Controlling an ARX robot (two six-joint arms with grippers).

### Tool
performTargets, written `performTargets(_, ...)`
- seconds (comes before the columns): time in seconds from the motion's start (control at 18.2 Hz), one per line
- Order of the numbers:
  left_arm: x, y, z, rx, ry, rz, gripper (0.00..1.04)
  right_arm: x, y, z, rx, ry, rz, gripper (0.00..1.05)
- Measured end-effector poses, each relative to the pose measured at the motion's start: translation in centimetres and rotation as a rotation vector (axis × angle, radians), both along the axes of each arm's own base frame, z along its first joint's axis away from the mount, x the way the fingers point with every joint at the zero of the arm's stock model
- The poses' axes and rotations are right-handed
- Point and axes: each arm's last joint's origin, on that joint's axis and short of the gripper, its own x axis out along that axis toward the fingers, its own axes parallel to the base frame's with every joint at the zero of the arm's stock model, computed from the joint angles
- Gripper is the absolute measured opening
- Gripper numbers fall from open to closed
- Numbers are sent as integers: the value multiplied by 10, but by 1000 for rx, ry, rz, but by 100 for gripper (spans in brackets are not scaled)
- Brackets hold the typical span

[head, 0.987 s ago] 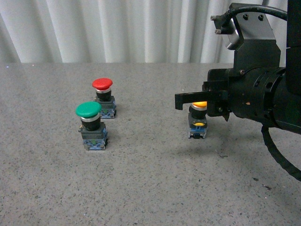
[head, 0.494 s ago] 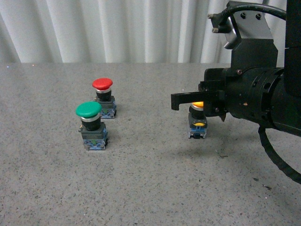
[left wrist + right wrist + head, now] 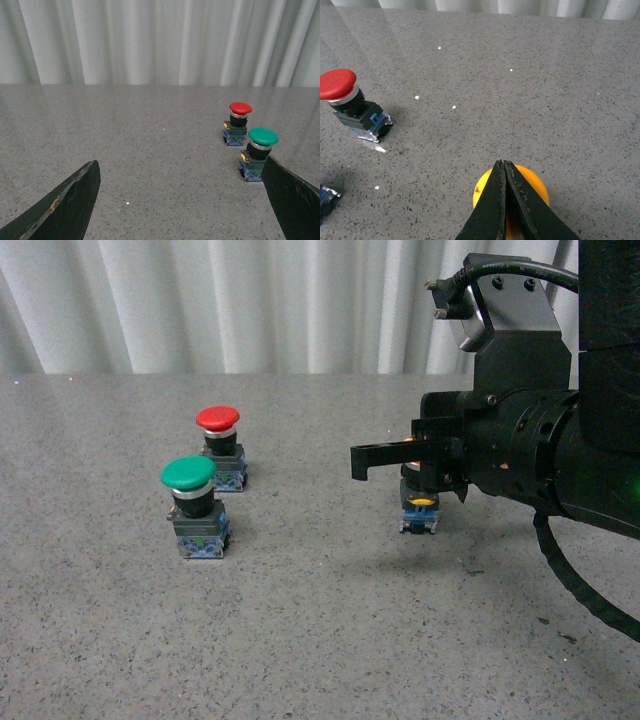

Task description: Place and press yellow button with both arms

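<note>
The yellow button (image 3: 419,510) stands upright on the grey table, right of centre. In the front view its cap is hidden behind my right arm. In the right wrist view its round yellow cap (image 3: 532,187) shows directly under the fingers. My right gripper (image 3: 503,165) is shut and empty, its fingers over the cap. In the front view the shut fingers (image 3: 375,453) reach left past the button. My left gripper (image 3: 180,200) is open and empty, high over the table. Its fingers (image 3: 65,205) frame bare table, away from the yellow button.
A red-capped button (image 3: 219,445) and a green-capped button (image 3: 193,505) stand upright at centre left. Both show in the left wrist view, red (image 3: 238,122) and green (image 3: 259,152), the green one beside the gripper's finger. A white curtain hangs behind the table.
My right arm has moved left and slightly down over the yellow button. The lit yellow cap seen earlier is now hidden behind the arm. The other buttons have not moved.
</note>
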Motion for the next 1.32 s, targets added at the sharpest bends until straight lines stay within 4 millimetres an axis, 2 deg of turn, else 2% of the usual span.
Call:
performTargets(0.55,0,0,0,0,0,0,98,0,-1,0,2,-4,-3,2)
performTargets(0.77,0,0,0,0,0,0,98,-3,-7,12,51,-71,-23,2)
performTargets(0.88,0,0,0,0,0,0,98,-7,-12,35,145,-170,-40,2)
performTargets(0.93,0,0,0,0,0,0,98,-13,-14,49,187,-218,-38,2)
performTargets(0.99,0,0,0,0,0,0,98,-18,-16,55,207,-228,-39,2)
performTargets(1.21,0,0,0,0,0,0,98,-47,-34,55,238,-196,-61,2)
performTargets(1.32,0,0,0,0,0,0,98,-69,-48,65,249,-287,-117,2)
